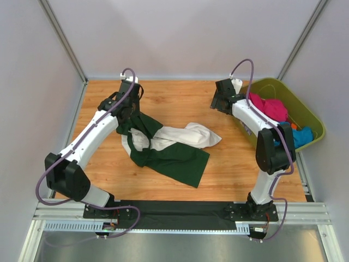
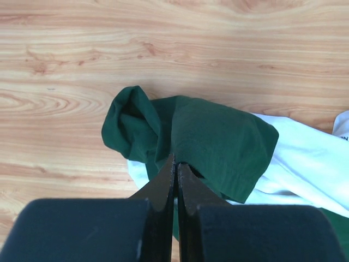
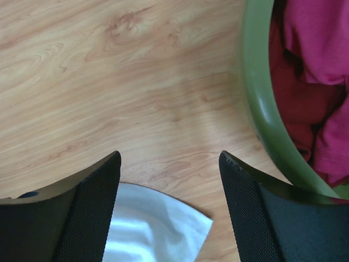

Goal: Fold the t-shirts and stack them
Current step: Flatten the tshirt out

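A dark green t-shirt lies crumpled on the wooden table, with a white t-shirt tangled across it. My left gripper is shut on a fold of the green shirt and holds that edge up at the shirt's left end; its fingertips pinch the cloth. The white shirt shows beneath it to the right. My right gripper is open and empty above bare wood, right of the shirts. A white shirt corner shows below its fingers.
A green bin stands at the right table edge, holding pink, blue and orange clothes. Its rim is close to my right gripper, with pink cloth inside. White walls enclose the table.
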